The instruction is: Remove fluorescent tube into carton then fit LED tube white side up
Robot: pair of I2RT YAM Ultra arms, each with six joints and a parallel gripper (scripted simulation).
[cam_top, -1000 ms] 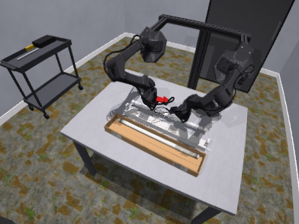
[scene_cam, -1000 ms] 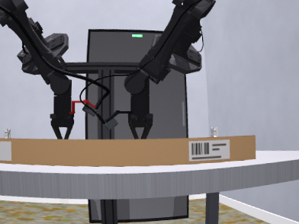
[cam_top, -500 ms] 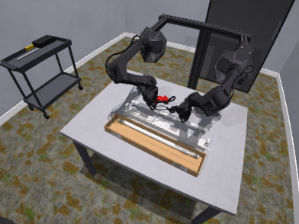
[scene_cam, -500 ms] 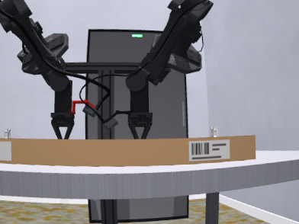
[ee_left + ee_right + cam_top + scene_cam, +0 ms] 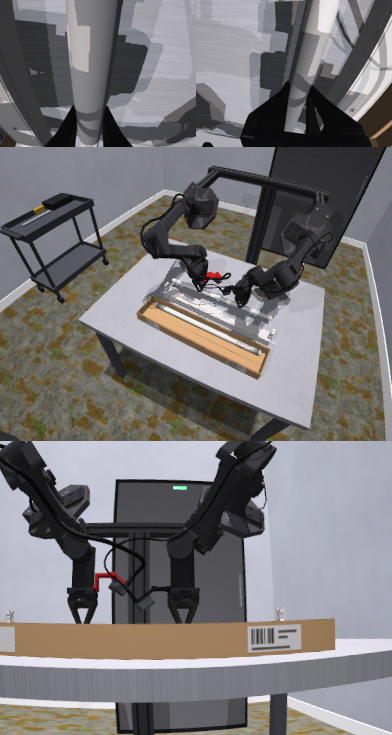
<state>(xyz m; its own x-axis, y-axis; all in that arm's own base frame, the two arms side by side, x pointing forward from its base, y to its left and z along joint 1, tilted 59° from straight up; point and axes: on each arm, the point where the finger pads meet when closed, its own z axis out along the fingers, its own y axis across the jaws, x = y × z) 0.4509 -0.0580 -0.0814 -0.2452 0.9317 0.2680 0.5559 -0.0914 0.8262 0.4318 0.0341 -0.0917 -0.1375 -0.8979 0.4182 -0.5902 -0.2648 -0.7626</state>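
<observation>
The LED tube (image 5: 260, 315) (image 5: 90, 79) (image 5: 311, 56) runs behind the light fixture (image 5: 210, 309) (image 5: 373, 70), roughly parallel to it. My left gripper (image 5: 242, 304) (image 5: 185, 622) (image 5: 89, 109) and my right gripper (image 5: 200, 289) (image 5: 85, 622) (image 5: 298, 86) are both shut on it. I cannot tell its height above the bench or which way its white side faces. The fixture's lampholders (image 5: 271, 333) (image 5: 281, 614) (image 5: 9, 615) stand at its ends. The old fluorescent tube (image 5: 200, 324) lies lengthwise in the carton (image 5: 175, 331) (image 5: 150, 641), in front of the fixture.
The carton sits on the bench (image 5: 110, 297) close in front of the fixture. A red object (image 5: 214, 276) (image 5: 105, 575) shows behind and between the grippers. The wrist cameras and cables sit close together between the arms. A trolley (image 5: 75, 259) stands apart at the left.
</observation>
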